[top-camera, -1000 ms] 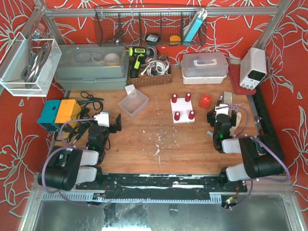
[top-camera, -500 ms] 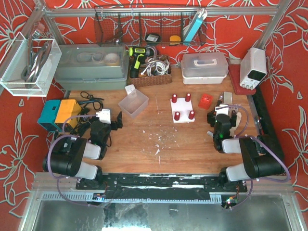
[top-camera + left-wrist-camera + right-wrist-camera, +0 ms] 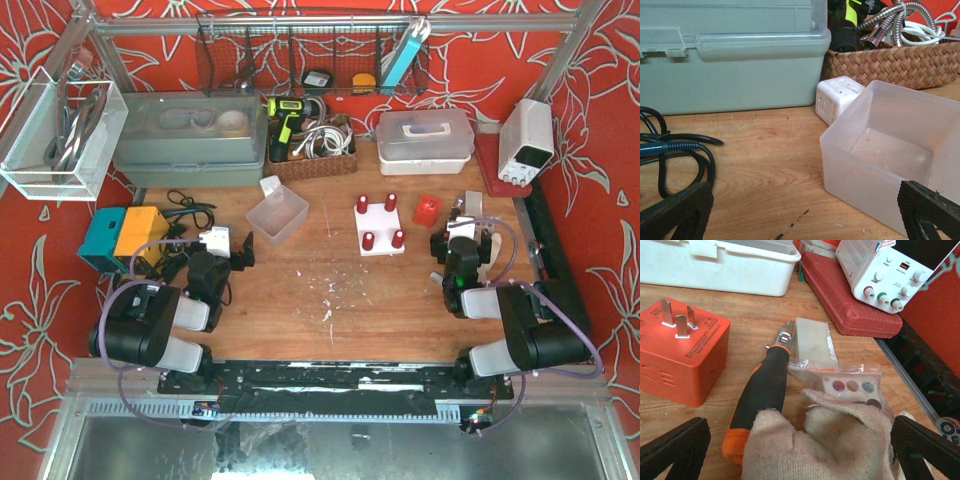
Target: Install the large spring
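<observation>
No large spring shows in any view. A white plate with several red posts (image 3: 378,228) sits at the table's middle back. My left gripper (image 3: 238,256) is open and empty, low over the wood just in front of a clear plastic bin (image 3: 278,212). The bin looks empty in the left wrist view (image 3: 890,160), where the gripper (image 3: 805,220) shows only its fingertips (image 3: 675,212) at the bottom corners. My right gripper (image 3: 460,238) is open and empty. In the right wrist view it (image 3: 800,450) hangs over a cloth glove (image 3: 825,450).
By the right gripper lie a black-and-orange screwdriver (image 3: 760,395), an orange plug block (image 3: 680,352), a bag of coloured discs (image 3: 850,382) and a white block (image 3: 812,340). A red case (image 3: 845,295), power supply (image 3: 885,265), white cube (image 3: 837,97), grey box (image 3: 730,60), basket (image 3: 890,62) and cables (image 3: 675,150) stand around.
My left arm has swung a little forward and its gripper has moved slightly toward the clear bin. The right arm has not moved.
</observation>
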Robot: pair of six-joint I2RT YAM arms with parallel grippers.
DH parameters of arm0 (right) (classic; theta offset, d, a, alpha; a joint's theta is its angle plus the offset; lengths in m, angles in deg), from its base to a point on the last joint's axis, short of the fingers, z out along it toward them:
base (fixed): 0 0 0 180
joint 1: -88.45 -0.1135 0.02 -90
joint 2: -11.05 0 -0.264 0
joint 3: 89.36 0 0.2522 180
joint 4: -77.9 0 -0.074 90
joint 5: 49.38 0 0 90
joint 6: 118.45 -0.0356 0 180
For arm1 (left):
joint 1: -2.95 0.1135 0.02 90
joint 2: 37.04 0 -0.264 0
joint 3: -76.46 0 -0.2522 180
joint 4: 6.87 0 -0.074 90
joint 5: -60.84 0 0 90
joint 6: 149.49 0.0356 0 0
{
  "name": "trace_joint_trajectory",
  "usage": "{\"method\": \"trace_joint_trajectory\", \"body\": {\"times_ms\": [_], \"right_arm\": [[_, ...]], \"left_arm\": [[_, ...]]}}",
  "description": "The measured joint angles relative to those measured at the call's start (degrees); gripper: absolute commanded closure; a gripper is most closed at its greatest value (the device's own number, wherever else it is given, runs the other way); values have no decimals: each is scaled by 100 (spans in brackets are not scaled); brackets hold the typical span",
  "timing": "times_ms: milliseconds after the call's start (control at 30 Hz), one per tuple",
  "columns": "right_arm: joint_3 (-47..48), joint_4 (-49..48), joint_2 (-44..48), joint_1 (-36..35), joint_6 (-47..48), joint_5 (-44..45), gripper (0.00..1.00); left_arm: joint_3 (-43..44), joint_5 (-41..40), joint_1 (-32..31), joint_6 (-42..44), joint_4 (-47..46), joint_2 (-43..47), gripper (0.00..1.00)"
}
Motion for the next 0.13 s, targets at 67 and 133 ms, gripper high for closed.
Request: {"method": "trace_joint_trajectory", "body": {"times_ms": [67,133], "right_arm": [[0,0,0,0,0,0,1],[0,0,0,0,0,-2,1]], "left_arm": [[0,0,0,0,2,0,0],[0,0,0,0,2,0,0]]}}
